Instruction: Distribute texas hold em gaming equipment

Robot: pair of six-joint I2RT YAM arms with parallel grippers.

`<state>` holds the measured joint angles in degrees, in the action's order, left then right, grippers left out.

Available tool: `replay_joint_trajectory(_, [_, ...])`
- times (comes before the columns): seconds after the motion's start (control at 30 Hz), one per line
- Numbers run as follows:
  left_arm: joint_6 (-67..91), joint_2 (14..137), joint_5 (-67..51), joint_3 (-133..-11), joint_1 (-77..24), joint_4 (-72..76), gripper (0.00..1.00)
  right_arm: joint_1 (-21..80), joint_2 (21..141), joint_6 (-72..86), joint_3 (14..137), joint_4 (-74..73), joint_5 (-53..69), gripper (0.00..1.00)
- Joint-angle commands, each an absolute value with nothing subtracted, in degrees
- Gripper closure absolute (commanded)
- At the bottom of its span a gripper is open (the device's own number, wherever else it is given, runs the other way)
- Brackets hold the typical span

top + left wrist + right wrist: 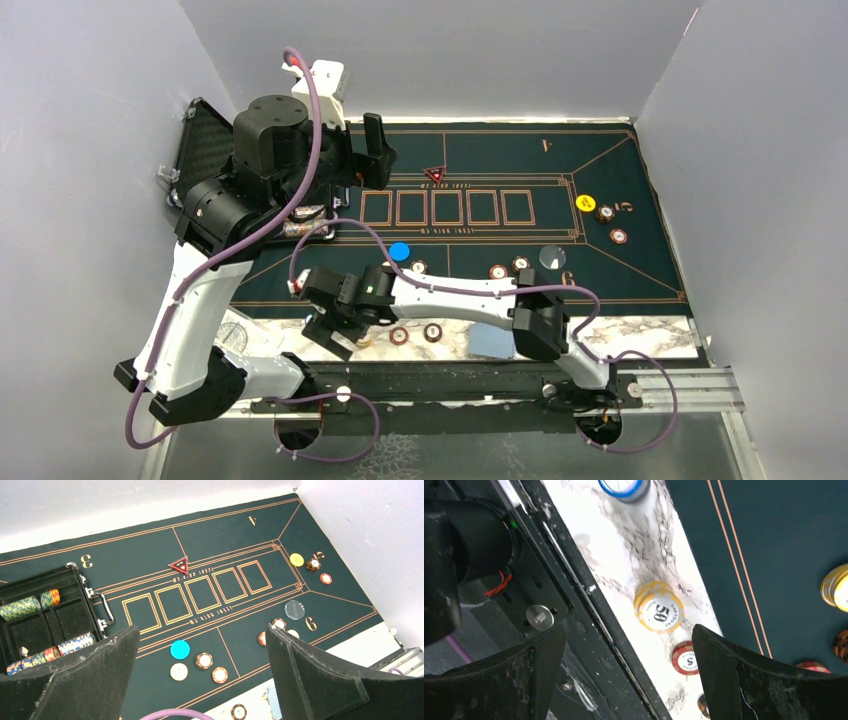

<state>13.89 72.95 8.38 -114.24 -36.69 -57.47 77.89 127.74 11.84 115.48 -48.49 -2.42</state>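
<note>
Overhead, we're looking steeply down from above and behind the arm bases [330,385], far enough back to take in the whole green mat [600,270] and the black case [205,140]. On the left wrist we're riding high and facing forward across the mat, with the case at our left edge. The red triangular marker [180,565] and blue disc [180,649] show here and overhead alike. On the right wrist we're in close, facing down at the marble table edge [649,555], which is the overhead's near strip.
</note>
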Motion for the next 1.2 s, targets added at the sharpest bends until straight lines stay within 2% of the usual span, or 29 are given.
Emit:
replay_joint_trajectory(0.0, [13.6,72.4,8.5,-115.0,-36.3,-56.2,0.01,77.2,125.7,11.5,111.1,-47.5,-3.2,0.02])
replay_joint_trajectory(0.17, [13.3,72.4,8.5,-115.0,-36.3,-56.2,0.01,77.2,129.0,11.7,110.4,-46.8,-3.9,0.02])
replay_joint_trajectory(0.3, [13.3,72.7,8.3,-114.9,-36.3,-56.2,0.01,77.2,131.1,11.6,110.5,-46.3,-4.0,0.06])
replay_joint_trajectory(0.5, [12.8,73.0,8.4,-115.2,-36.3,-56.3,0.01,77.2,133.6,11.2,109.5,-45.6,-5.8,0.24])
replay_joint_trajectory(0.63, [12.5,73.3,8.6,-115.5,-36.4,-56.3,0.01,77.2,134.9,11.4,109.2,-45.0,-7.2,0.29])
replay_joint_trajectory(0.83, [12.2,73.3,8.7,-115.5,-36.3,-56.3,0.01,77.2,136.6,11.9,109.3,-45.3,-9.6,0.46])
replay_joint_trajectory(0.93, [12.2,73.2,8.8,-115.2,-36.2,-56.3,0.01,77.2,137.0,11.7,109.5,-44.8,-11.1,0.49])
replay_joint_trajectory(1.03, [12.4,73.2,8.8,-115.1,-36.2,-56.3,0.01,77.2,137.6,12.0,110.8,-46.0,-11.4,0.61])
replay_joint_trajectory(1.17, [12.4,73.3,8.9,-114.8,-36.2,-56.4,0.01,77.1,134.9,12.1,110.4,-46.5,-11.5,0.70])
